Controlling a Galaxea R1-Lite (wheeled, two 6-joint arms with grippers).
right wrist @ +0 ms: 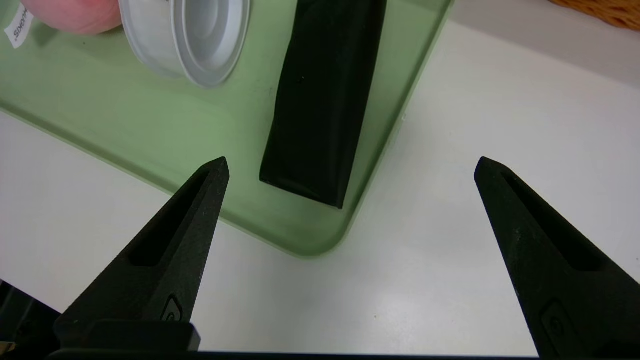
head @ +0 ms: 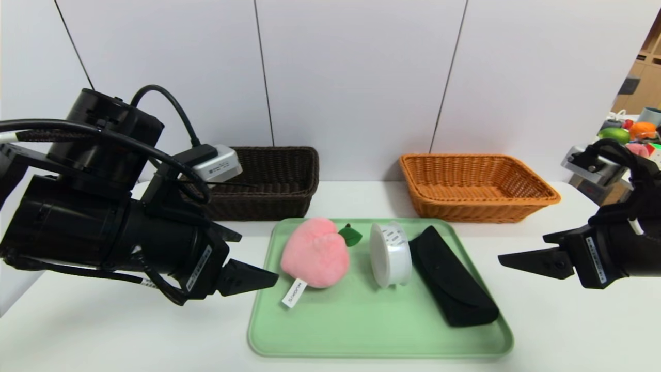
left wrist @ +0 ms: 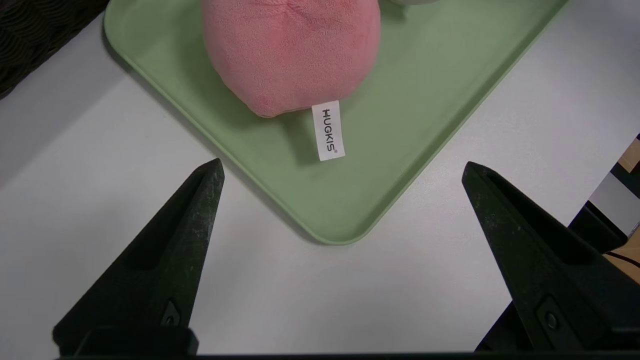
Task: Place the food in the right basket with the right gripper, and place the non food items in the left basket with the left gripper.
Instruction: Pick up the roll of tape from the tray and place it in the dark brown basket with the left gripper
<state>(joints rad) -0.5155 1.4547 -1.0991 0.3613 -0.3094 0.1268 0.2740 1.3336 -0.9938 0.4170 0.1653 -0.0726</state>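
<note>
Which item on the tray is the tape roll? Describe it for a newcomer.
Find the green tray in front of the two baskets. The roll stands on edge in the middle, between the pink plush peach and the black case; it alone is a white, clear spool.

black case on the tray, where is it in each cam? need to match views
Head view: the black case lies along the green tray's right edge, beside the white spool.
Left wrist view: not in it; only the pink plush peach and the tray corner show.
Right wrist view: the case runs from the top edge to just short of the tray's corner.
Shared landmark: the green tray, in all three.
</note>
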